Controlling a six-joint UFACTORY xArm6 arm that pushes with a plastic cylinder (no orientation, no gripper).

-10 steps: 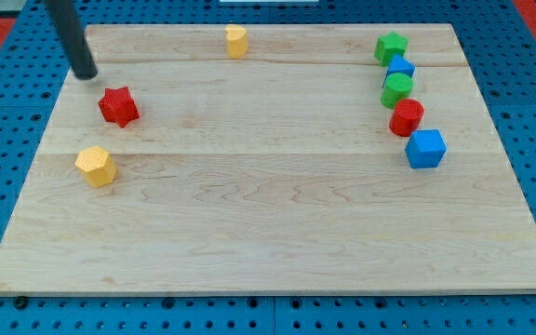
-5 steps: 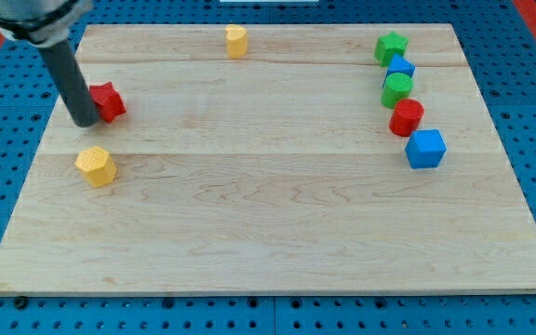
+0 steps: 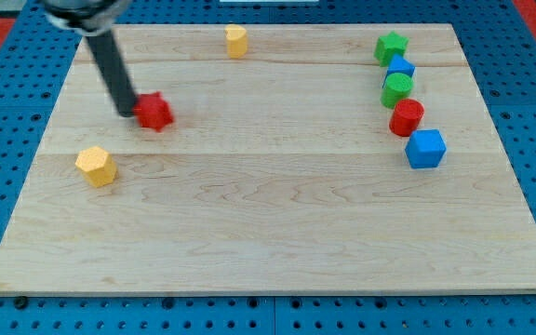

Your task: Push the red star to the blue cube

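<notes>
The red star [image 3: 154, 112] lies on the left part of the wooden board [image 3: 268, 223]. My tip [image 3: 127, 112] touches the star's left side. The blue cube [image 3: 425, 148] sits far off at the view's right, at the bottom of a column of blocks.
Above the blue cube stand a red cylinder [image 3: 405, 118], a green cylinder [image 3: 397, 89], a second blue block [image 3: 400, 66] and a green star [image 3: 391, 46]. A yellow hexagonal block [image 3: 96, 166] lies at the lower left of my tip. A yellow block [image 3: 236, 40] sits at the top edge.
My tip came down to the star's left side and then swept right, pushing the red star to the right across the board. The other blocks have not moved.
</notes>
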